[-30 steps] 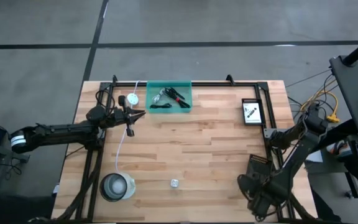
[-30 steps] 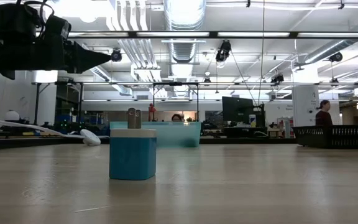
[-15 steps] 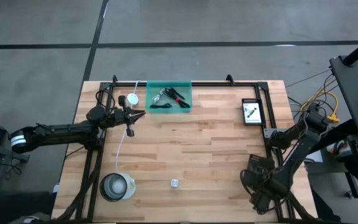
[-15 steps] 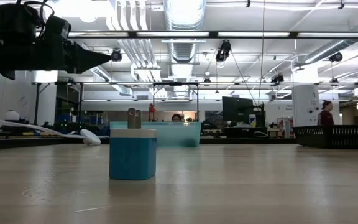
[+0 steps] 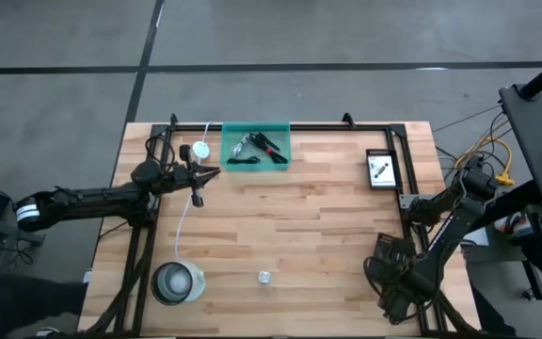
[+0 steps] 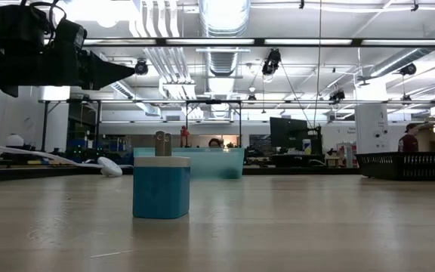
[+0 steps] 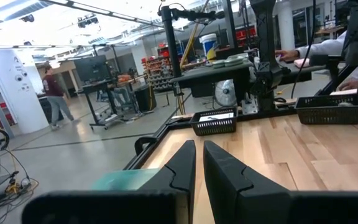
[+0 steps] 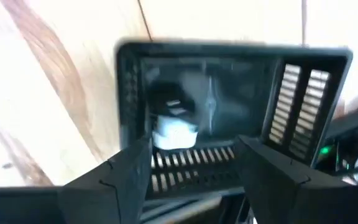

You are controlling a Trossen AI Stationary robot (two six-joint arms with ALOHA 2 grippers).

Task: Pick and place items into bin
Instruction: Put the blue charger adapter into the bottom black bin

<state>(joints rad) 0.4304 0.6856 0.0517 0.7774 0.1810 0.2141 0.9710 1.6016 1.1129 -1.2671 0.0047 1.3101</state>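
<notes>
The teal bin (image 5: 257, 146) stands at the table's far edge, holding a black cable with a red tie and a silvery clip (image 5: 248, 143). It shows again in the low view as the bin (image 6: 202, 162). My left gripper (image 5: 216, 171) hovers shut just left of the bin, pointing toward the table's right, and its fingers (image 7: 199, 146) are empty. My right gripper (image 8: 194, 155) points down, open, over the black perforated basket (image 8: 229, 112). A white item (image 8: 174, 127) lies in that basket. In the high view the gripper is at the basket's near side.
A white disc (image 5: 199, 151) with a white cord trails toward a clear round container (image 5: 177, 281) at the near left. A small blue and white block (image 6: 161, 187) stands near the front edge (image 5: 264, 277). The black basket (image 5: 381, 169) sits at the right. Black frame rails border the table.
My right arm has folded slightly lower beside the black basket. Nothing on the table has moved.
</notes>
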